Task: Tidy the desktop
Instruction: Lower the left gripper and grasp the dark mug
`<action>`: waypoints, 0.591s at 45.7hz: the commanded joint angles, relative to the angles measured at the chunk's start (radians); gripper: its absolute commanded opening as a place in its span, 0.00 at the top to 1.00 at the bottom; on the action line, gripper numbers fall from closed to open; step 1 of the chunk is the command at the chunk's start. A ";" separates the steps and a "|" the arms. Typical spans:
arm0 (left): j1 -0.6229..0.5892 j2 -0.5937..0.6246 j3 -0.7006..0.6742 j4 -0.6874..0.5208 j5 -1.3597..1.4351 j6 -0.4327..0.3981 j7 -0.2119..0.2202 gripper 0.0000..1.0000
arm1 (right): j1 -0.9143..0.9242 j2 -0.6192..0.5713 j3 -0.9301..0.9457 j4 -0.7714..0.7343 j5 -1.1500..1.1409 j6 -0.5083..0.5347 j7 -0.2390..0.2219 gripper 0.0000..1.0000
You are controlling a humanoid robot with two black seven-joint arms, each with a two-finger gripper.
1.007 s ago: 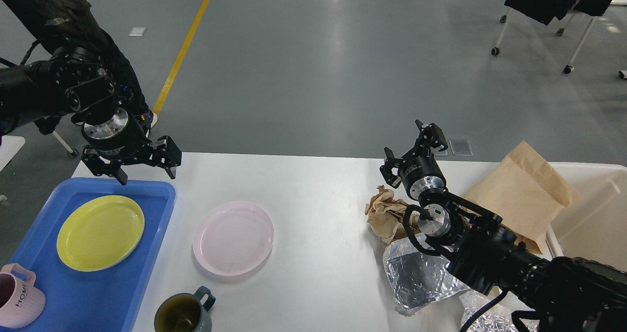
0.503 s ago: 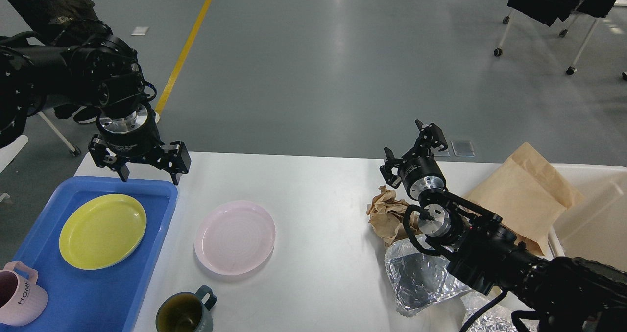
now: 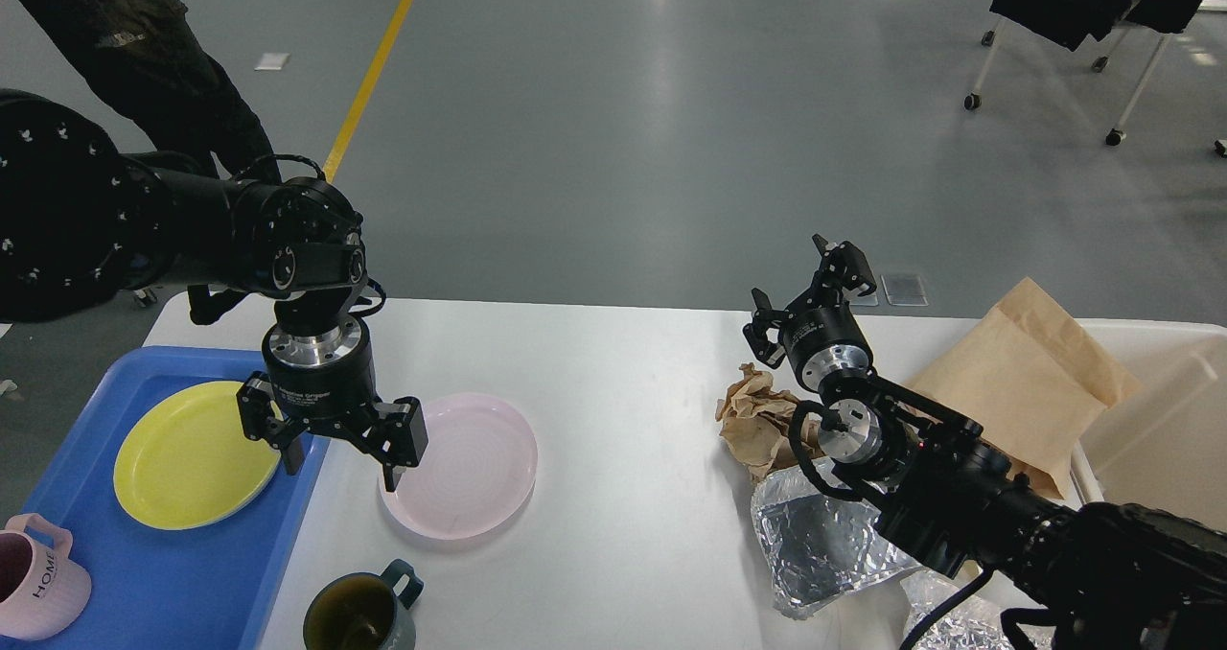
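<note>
The white desktop (image 3: 613, 382) holds a pink plate (image 3: 470, 468) left of centre and a dark green mug (image 3: 359, 616) at the front edge. A crumpled brown paper ball (image 3: 752, 420), crumpled foil (image 3: 820, 545) and a brown paper bag (image 3: 1030, 382) lie at the right. My left gripper (image 3: 340, 468) is open and empty, pointing down over the pink plate's left rim. My right gripper (image 3: 805, 295) is open and empty, raised above the paper ball.
A blue tray (image 3: 182, 573) at the left holds a yellow plate (image 3: 187, 453) and a pink mug (image 3: 38, 578). A cream-white bin (image 3: 1165, 420) stands at the right edge. A person in dark clothes (image 3: 144, 46) stands beyond the table's left end.
My left gripper moved right and down, from above the tray's far edge to the pink plate's left rim. The right arm has not moved.
</note>
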 commanded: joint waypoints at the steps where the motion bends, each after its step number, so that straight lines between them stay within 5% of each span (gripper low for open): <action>1: 0.007 0.001 0.005 -0.007 0.001 0.000 0.000 0.03 | 0.000 0.000 0.001 -0.001 0.000 0.000 0.000 0.00; 27: 0.072 0.003 0.003 -0.049 0.001 0.000 0.001 0.03 | 0.000 0.000 -0.001 0.001 0.000 0.000 0.000 0.00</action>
